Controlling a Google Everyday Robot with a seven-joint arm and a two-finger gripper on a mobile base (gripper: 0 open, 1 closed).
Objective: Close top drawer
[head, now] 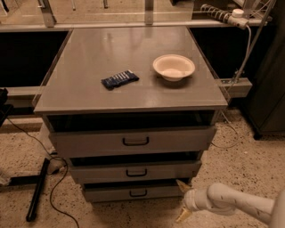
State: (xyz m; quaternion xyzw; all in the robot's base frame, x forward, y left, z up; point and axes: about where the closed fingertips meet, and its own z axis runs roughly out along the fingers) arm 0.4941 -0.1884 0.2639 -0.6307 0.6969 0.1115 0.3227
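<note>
A grey cabinet has three drawers, all pulled out a little. The top drawer sticks out the most, with a dark gap above its front and a black handle in the middle. My gripper is low at the bottom right, near the floor beside the bottom drawer's right corner. Its two pale fingers are spread apart and hold nothing. The white arm runs in from the right edge.
A white bowl and a dark blue packet lie on the cabinet top. Black cables and a black bar lie on the speckled floor at the left. A power strip sits on the rail behind.
</note>
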